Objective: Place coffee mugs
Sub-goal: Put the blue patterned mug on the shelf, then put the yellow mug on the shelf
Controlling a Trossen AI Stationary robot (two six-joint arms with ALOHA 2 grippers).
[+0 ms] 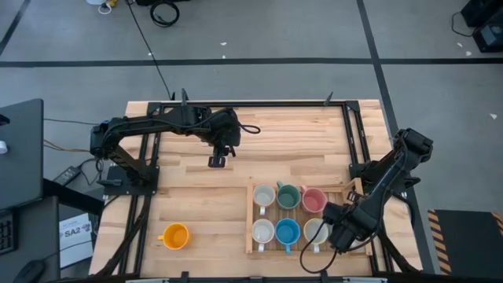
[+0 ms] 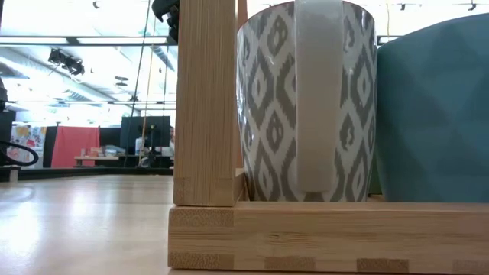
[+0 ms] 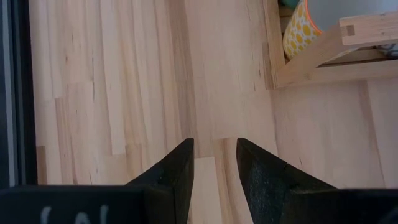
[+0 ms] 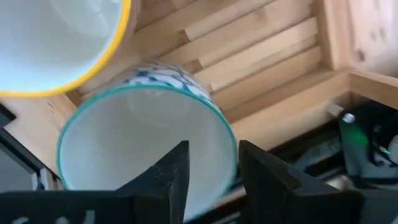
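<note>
Over the slatted wooden tray (image 1: 253, 228), the right claw (image 1: 339, 233) is being held part-open astride the rim of the white teal-rimmed ceramic mug (image 4: 146, 143); nothing is gripped. Lifting off-centre risks tipping it. Left claw (image 1: 218, 160) is idling narrowly open, empty; an orange mug (image 1: 174, 236) is waiting on the table (image 1: 196, 196).

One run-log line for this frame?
right claw: open at front-right white mug in rack | left claw: empty | orange mug: on table

Open lab hall, taped floor (image 1: 314, 59), cables (image 1: 165, 12)
</note>
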